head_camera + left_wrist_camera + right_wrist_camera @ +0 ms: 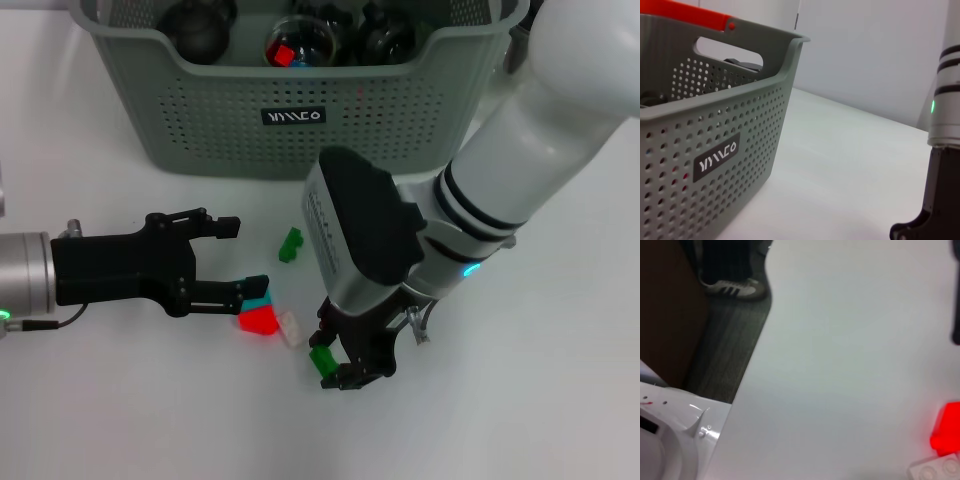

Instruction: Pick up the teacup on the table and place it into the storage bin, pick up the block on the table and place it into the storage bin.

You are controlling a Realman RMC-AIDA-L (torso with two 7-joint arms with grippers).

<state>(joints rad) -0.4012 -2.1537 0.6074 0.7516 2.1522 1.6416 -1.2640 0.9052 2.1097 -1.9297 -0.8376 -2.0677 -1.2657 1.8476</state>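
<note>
1. The right gripper [340, 362] was pointed down at the table [520, 400], in front of the bin [290, 110]. A small green block [322, 361] was seen clamped between its half-open fingers, low over or on the table; contact with the surface could not be judged.
2. The left gripper [235, 260] was held level above the table at the left, its two fingers spread wide with nothing between them. Its lower fingertip lay just beside a cluster of red block [258, 320], teal block [262, 298] and white block [290, 328].
3. A second green block [291, 244] lay on the table between the two grippers, apart from the cluster.
4. The bin stood at the far side of the table. Dark round items, and a clear cup [300, 42] with a red piece in it, were seen inside from the head view.
5. In the left wrist view the bin's perforated wall, label and cut-out handle were shown close up, with the right arm [942, 115] and its green light at the edge; no blocks appeared there.
6. In the right wrist view the table's edge, the floor and a shoe [732, 288] were shown, with the red and white blocks at one corner; that arm's own fingers were not seen there.
</note>
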